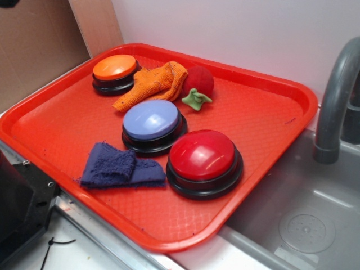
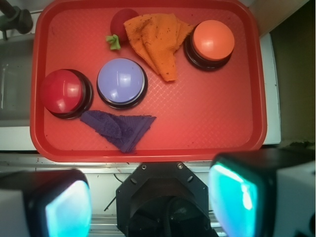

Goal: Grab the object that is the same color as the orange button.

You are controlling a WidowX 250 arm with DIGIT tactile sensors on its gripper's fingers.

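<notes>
The orange knitted cloth [image 1: 152, 83] lies crumpled at the back of the red tray [image 1: 270, 118], its edge against the orange button [image 1: 115, 67], which has a black base. In the wrist view the cloth [image 2: 157, 42] sits left of the orange button [image 2: 213, 40]. My gripper [image 2: 150, 202] hangs high above the tray's near edge, well away from the cloth. Its two teal pads [image 2: 66, 210] stand wide apart with nothing between them. The gripper does not show in the exterior view.
On the tray are a lavender-blue button [image 1: 152, 120], a red button [image 1: 202, 154], a dark blue terry cloth [image 1: 118, 167] and a red ball with a green leaf [image 1: 198, 81]. A grey sink [image 1: 304, 214] and faucet [image 1: 337, 95] stand right. The black robot base [image 2: 168, 197] is below the gripper.
</notes>
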